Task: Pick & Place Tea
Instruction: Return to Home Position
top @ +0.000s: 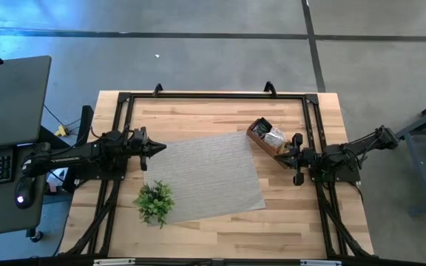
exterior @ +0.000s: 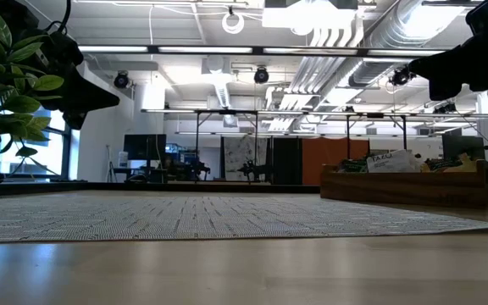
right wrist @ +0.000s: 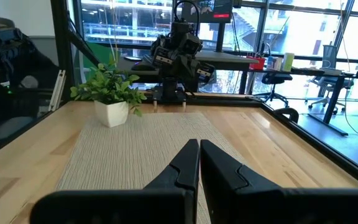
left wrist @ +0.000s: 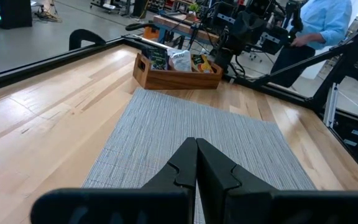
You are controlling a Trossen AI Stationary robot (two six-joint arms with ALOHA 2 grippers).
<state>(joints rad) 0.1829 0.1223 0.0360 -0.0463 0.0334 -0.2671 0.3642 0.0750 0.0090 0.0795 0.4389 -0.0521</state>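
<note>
I am holding my left gripper (left wrist: 196, 142) well above the left side of the grey woven mat (top: 205, 177). Its two fingers are pressing together on nothing and pointing across the mat toward the wooden organizer (left wrist: 176, 79). My right gripper (right wrist: 199, 143) is hovering at the mat's right side, just beside the organizer, and its fingers are resting flat against each other, empty. The organizer is sitting on the wooden table (top: 213, 111) at the mat's far right corner, turned at an angle to the table's edges. All the tea sachets (left wrist: 180, 60) I am seeing are standing inside it, packed on edge and poking above the rim. Dark ones are filling one end, a pale one is leaning in the middle, and yellow-orange ones are crowding the end nearer my right arm. In the low view a white labelled packet is rising highest above the wooden wall. I am not making out the dividers between its sections. The small green plant (top: 154, 201) is standing in its white pot (right wrist: 112, 113) at the mat's near left corner, well apart from the organizer.
</note>
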